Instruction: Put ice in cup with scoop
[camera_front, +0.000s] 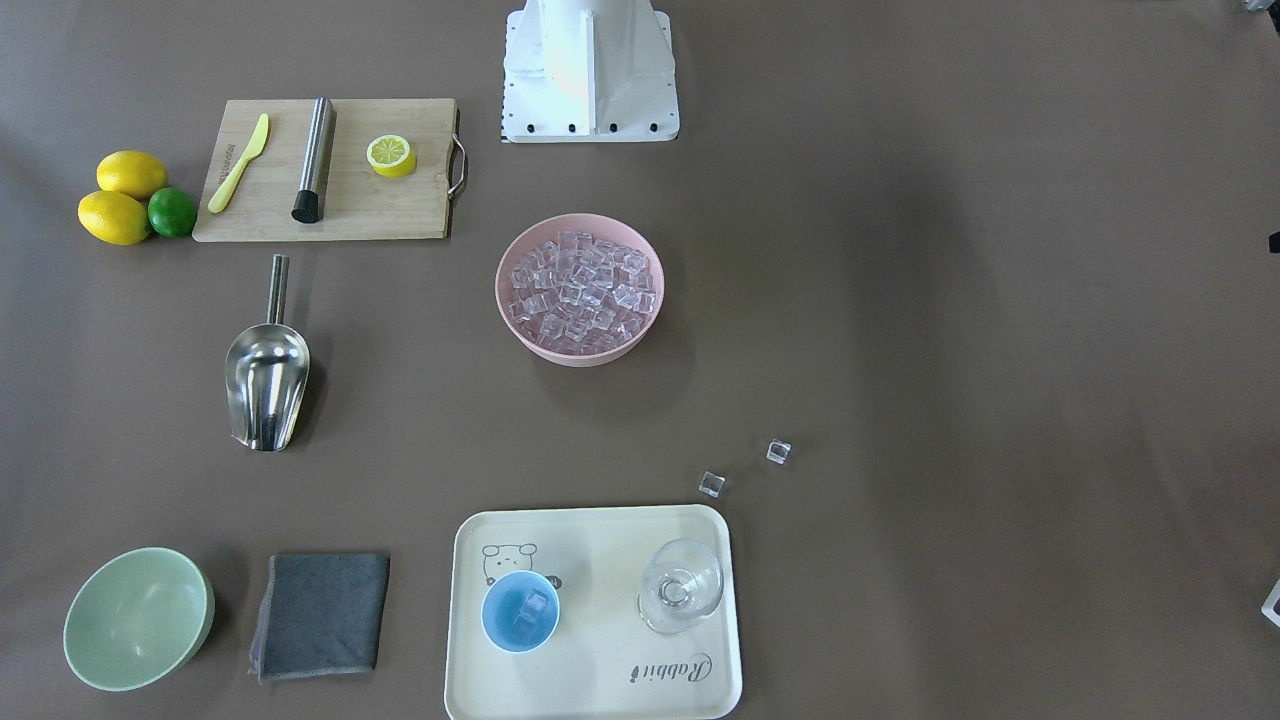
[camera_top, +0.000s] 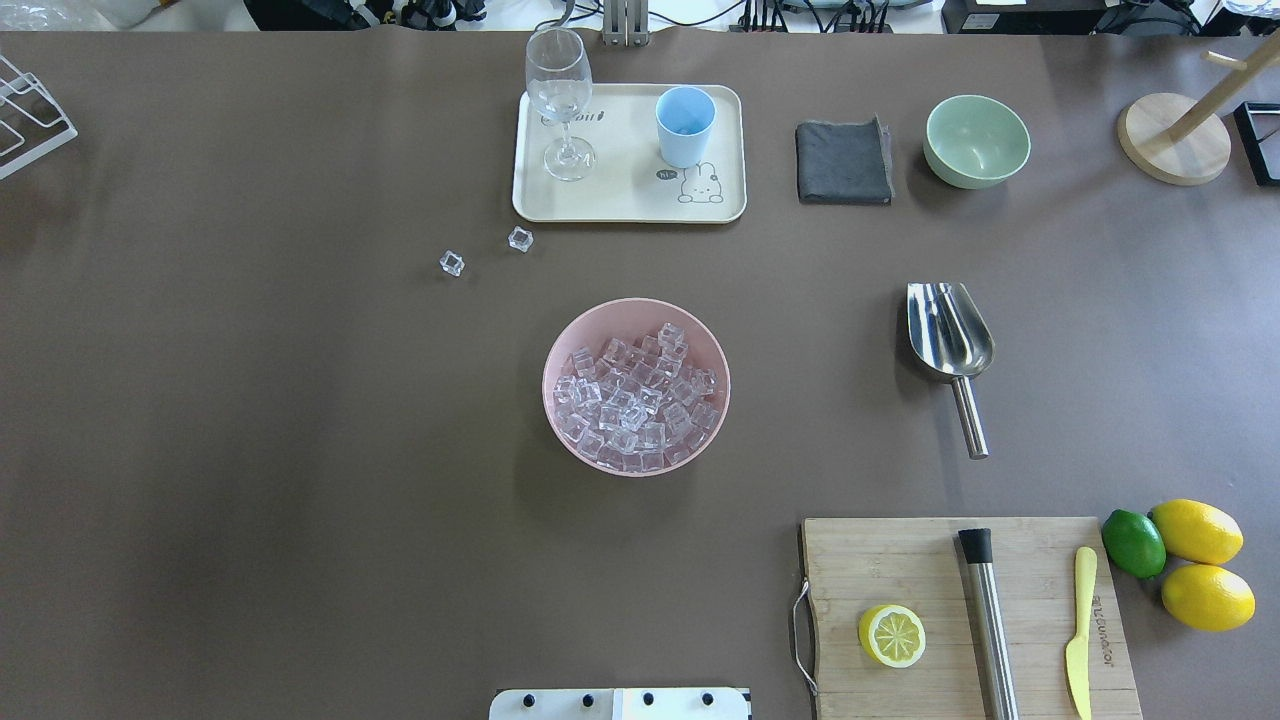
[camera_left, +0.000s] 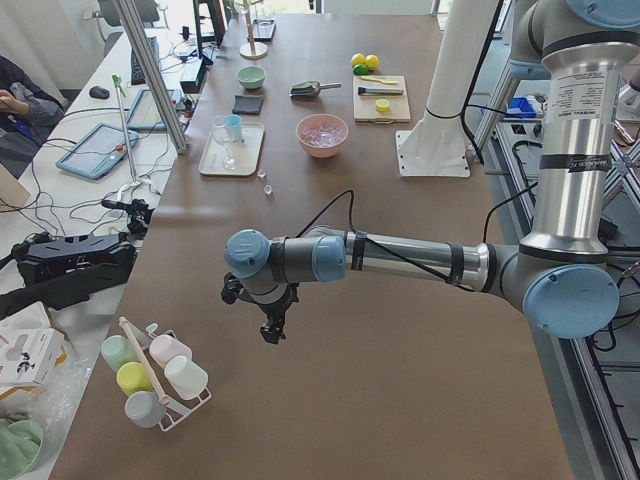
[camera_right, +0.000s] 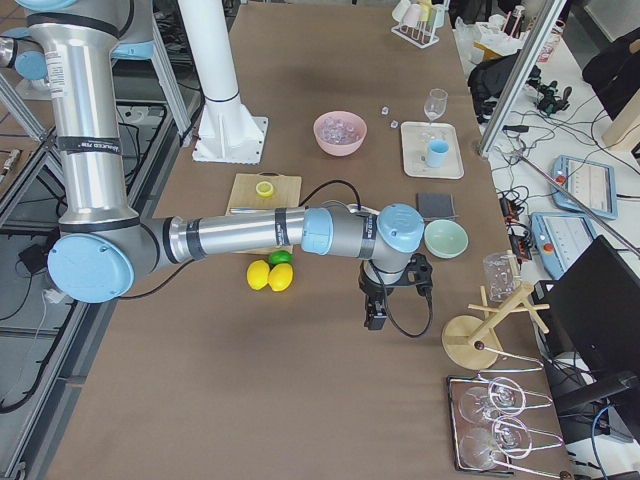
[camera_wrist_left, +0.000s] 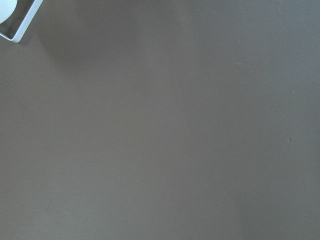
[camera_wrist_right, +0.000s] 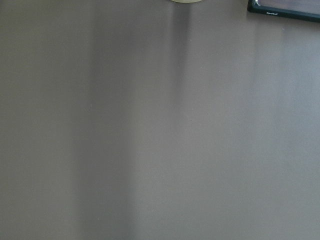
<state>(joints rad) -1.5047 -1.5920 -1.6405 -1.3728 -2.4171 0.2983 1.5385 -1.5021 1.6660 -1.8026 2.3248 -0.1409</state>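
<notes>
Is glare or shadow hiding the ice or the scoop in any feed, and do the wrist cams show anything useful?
Front-facing view: the scoop carries bright reflections but its outline is sharp; the ice in the pink bowl glints, cubes distinct. Overhead view: broad soft shadows on the table, nothing obscured. Both wrist views: mostly shadow-streaked tabletop, nothing of the task.

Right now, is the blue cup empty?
Not empty: the light-blue cup stands upright on the tray, with at least one ice cube visible inside.
</notes>
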